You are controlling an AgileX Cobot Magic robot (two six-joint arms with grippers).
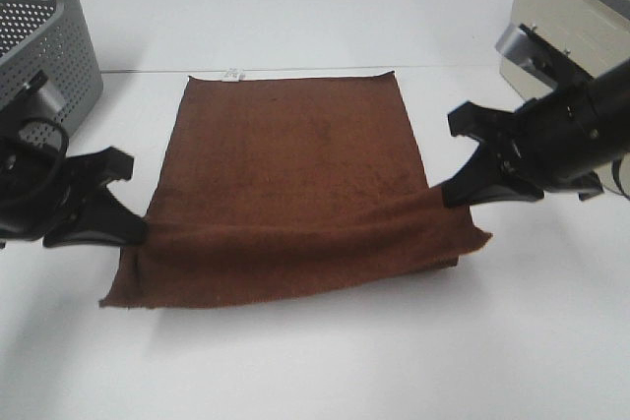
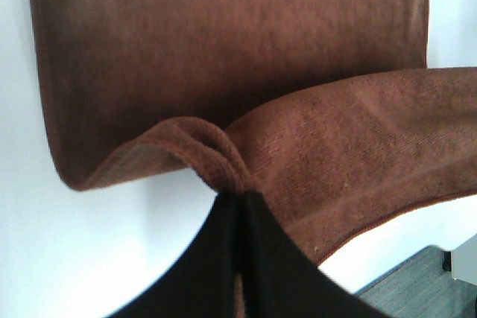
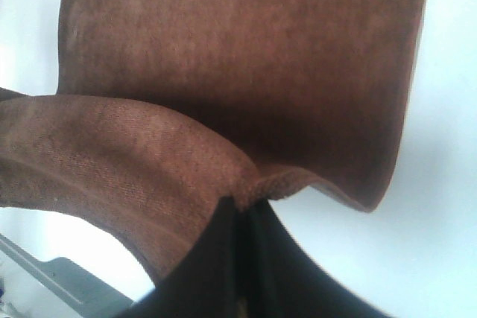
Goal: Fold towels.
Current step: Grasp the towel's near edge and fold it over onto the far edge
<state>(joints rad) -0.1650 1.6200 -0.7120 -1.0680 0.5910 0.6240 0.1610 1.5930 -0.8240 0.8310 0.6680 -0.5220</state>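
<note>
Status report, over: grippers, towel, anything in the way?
Left gripper and right gripper shut on towel edges. Near part lifted, far part flat. Basket at far left, clear of towel.

towel [image 1: 295,164] matt fuzzy terry cloth; table [image 1: 315,371] smooth white, faint sheen; basket [image 1: 59,56] grey perforated matt plastic

High overview; both wrist cameras close, sharing towel [image 1: 295,174].

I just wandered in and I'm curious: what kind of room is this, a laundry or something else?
Probably a robotics lab or test bench, not a laundry: a plain white table, a grey perforated basket, and a left tool and right tool each pinching one brown towel.
</note>
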